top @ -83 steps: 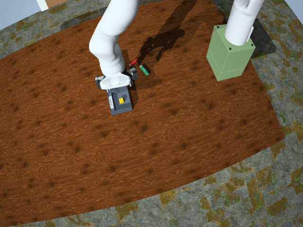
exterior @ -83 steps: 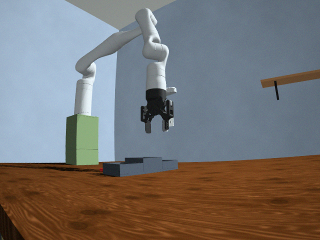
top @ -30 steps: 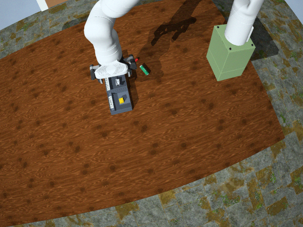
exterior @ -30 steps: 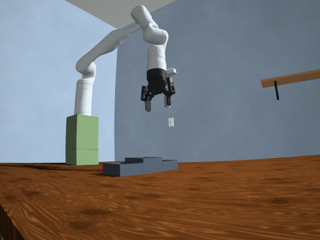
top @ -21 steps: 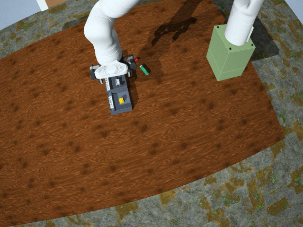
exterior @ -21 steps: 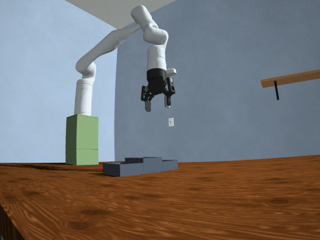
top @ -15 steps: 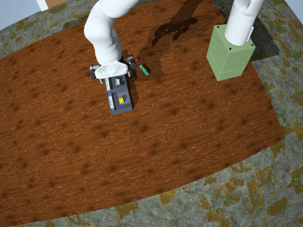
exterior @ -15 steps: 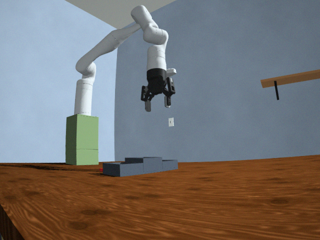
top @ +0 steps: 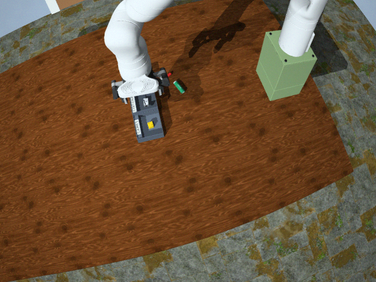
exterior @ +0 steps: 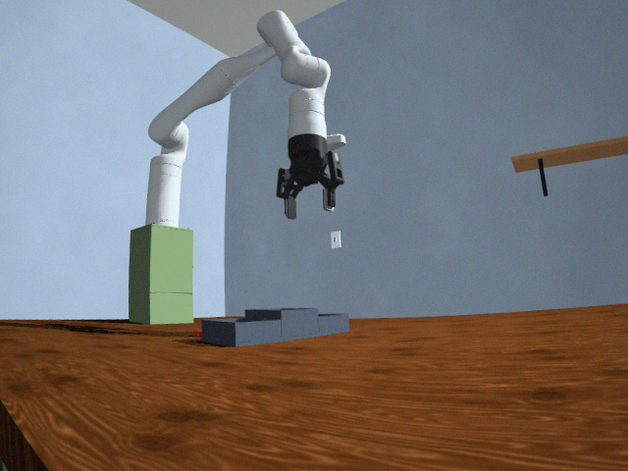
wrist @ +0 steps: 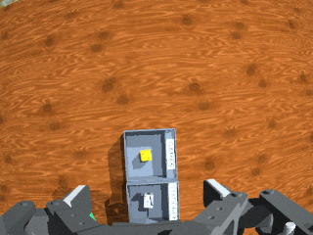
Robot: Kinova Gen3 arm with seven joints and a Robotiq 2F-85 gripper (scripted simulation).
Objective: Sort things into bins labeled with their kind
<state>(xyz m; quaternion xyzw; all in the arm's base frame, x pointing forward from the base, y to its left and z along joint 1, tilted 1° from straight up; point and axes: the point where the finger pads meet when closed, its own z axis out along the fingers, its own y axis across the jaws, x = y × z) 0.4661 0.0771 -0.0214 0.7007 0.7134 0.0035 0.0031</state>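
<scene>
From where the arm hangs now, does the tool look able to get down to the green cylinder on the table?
Probably yes. The tool is open, holds nothing, and hangs high above the bins. The green cylinder lies beside them on bare wood, with only a small red thing nearby.
</scene>
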